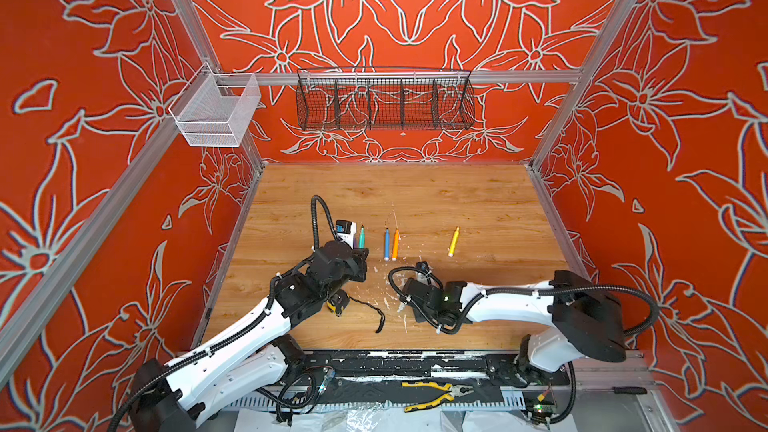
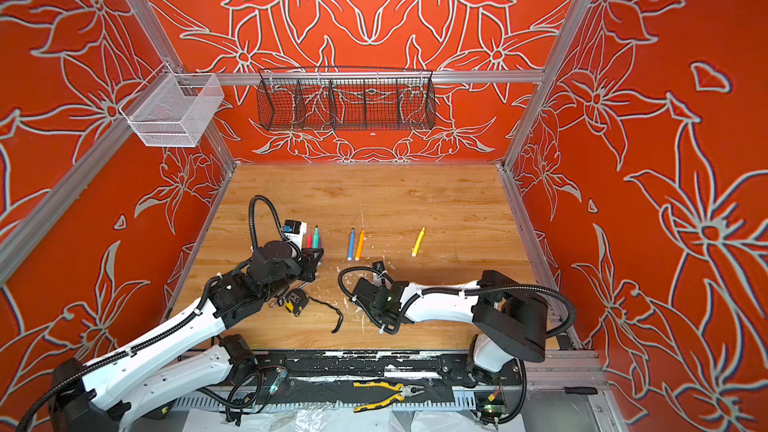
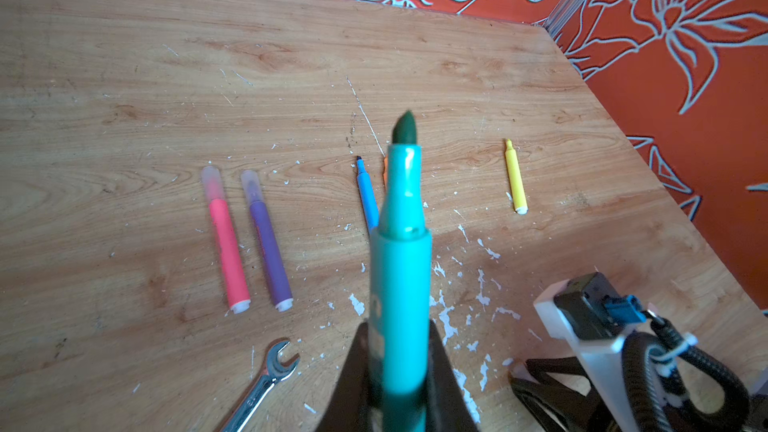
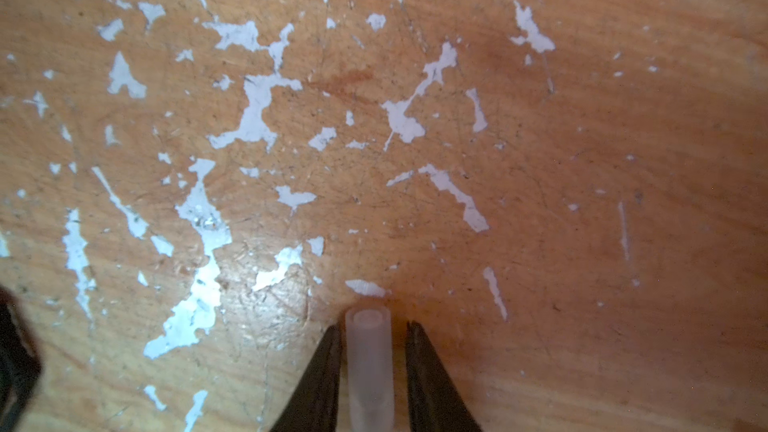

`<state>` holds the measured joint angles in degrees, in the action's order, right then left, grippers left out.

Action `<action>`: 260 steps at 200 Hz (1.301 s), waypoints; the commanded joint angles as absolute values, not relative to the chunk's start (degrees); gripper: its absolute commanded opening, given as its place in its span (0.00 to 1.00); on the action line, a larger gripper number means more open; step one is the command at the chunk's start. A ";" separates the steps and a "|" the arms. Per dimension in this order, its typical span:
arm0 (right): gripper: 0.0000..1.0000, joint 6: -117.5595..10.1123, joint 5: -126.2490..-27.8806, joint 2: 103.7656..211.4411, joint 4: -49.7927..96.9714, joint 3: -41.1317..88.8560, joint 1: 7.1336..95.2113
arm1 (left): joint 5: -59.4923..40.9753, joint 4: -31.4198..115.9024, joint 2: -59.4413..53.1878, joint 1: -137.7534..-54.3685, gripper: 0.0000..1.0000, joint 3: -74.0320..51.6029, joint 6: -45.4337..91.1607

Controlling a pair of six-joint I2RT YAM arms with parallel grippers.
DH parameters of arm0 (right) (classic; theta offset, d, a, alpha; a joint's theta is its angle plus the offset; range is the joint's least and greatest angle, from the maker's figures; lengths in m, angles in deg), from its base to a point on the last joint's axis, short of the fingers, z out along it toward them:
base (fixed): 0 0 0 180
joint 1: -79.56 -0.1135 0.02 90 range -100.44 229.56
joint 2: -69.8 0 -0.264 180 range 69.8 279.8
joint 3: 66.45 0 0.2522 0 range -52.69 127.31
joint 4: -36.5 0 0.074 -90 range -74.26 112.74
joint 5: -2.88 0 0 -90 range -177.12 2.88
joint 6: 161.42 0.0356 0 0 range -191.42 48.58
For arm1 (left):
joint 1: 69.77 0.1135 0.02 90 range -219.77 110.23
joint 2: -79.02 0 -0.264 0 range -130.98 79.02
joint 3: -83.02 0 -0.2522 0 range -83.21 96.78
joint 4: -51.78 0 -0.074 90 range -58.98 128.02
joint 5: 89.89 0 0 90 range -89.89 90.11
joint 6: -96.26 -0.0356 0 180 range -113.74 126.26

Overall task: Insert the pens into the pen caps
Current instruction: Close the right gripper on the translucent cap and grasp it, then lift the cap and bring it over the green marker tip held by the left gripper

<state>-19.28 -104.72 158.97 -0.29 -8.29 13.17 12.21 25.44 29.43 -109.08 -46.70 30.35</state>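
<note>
My left gripper (image 3: pixel 399 328) is shut on the teal green pen (image 3: pixel 399 276), which points tip-first away from the wrist and is held above the table (image 1: pixel 457 201) in both top views (image 1: pixel 361 238) (image 2: pixel 316 237). My right gripper (image 4: pixel 372 326) is low over the table with its jaws on either side of a clear pen cap (image 4: pixel 370 361); a narrow gap shows on one side. A pink pen (image 3: pixel 226 251) and a purple pen (image 3: pixel 268 243) lie side by side with clear caps on. Blue (image 1: pixel 386 244), orange (image 1: pixel 395 244) and yellow (image 1: pixel 453 241) pens lie uncapped.
A silver wrench (image 3: pixel 266 380) lies near the left gripper. A yellow-black tool with a black strap (image 1: pixel 376 313) sits between the arms. White paint flecks (image 4: pixel 253 118) cover the wood. Pliers (image 1: pixel 432 394) lie on the front rail. Wire baskets (image 1: pixel 384 103) hang on the back wall.
</note>
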 commanded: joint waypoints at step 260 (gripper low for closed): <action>0.06 -23.78 -113.66 104.44 8.85 -14.88 22.08 | -3.48 46.03 20.24 -127.35 0.00 -48.37 34.59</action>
<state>-20.97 -112.94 103.25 3.14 -17.93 21.95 -2.83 38.10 22.37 -125.89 -47.10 32.30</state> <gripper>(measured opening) 0.173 0.137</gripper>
